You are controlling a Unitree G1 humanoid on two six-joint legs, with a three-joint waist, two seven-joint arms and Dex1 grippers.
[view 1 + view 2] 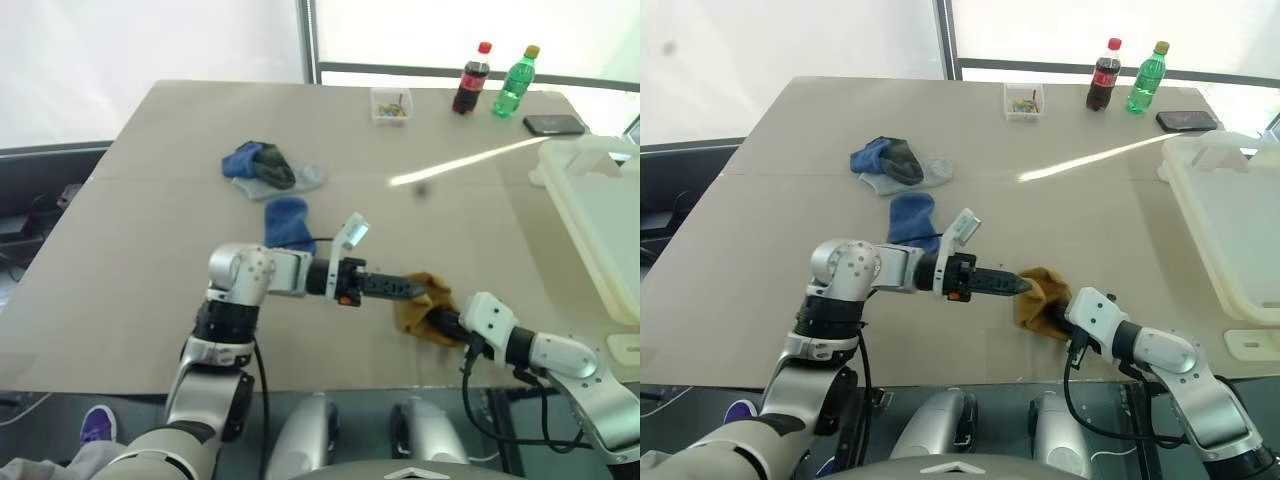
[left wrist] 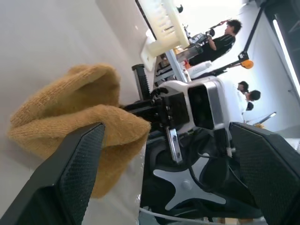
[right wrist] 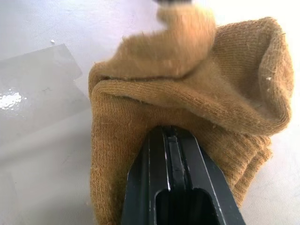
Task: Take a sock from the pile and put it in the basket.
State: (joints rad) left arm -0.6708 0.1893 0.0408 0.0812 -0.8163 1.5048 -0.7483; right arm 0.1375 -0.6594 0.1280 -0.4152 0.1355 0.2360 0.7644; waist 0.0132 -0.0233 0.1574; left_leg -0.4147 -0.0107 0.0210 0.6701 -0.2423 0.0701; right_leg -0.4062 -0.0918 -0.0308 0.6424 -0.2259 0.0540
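A mustard-yellow sock lies bunched near the table's front edge. My right gripper is shut on its cloth, reaching in from the right. My left gripper comes in level from the left and ends right at the sock. It is open, with the fingers spread wide and nothing clamped between them. The pile of blue, dark and pale socks sits further back on the table, with one blue sock lying apart from it. The white basket stands at the right edge.
At the table's far side stand a small clear box, a cola bottle, a green bottle and a dark phone. A flat white lid piece lies beside the basket. People stand beyond the table.
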